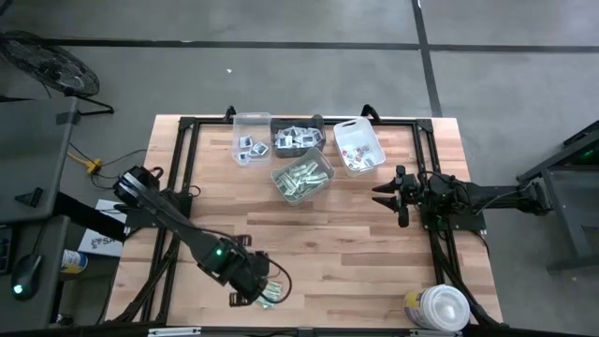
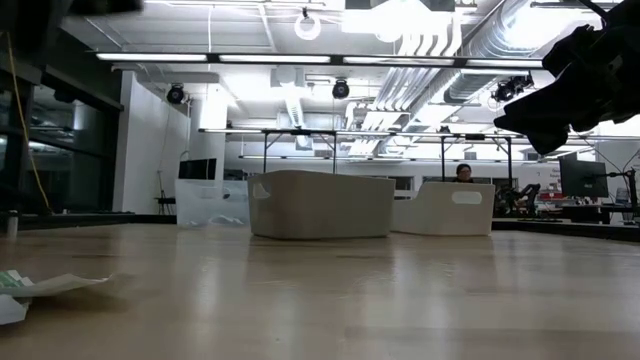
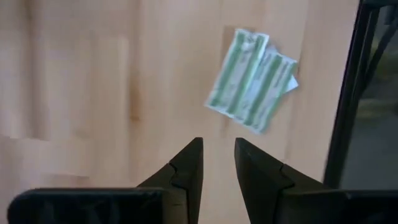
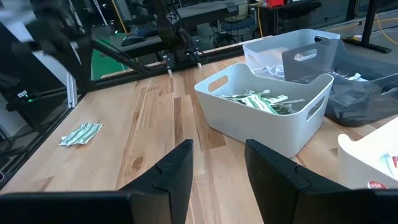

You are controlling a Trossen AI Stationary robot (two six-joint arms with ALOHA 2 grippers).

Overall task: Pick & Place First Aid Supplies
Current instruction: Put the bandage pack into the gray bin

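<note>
First aid supplies: two green-and-white strip packets lie overlapped on the bare wood near the table's front edge, unheld; the left gripper hangs just beside them, jaws parted and empty. Many strips already fill the white bin, squarish packets the clear bin and dark bin; judged well advanced, this pair left. Right gripper waits well apart near the bins, open, empty.

The left claw hangs well above the table, fingers apart and empty; the right claw hovers parted, empty.
</note>
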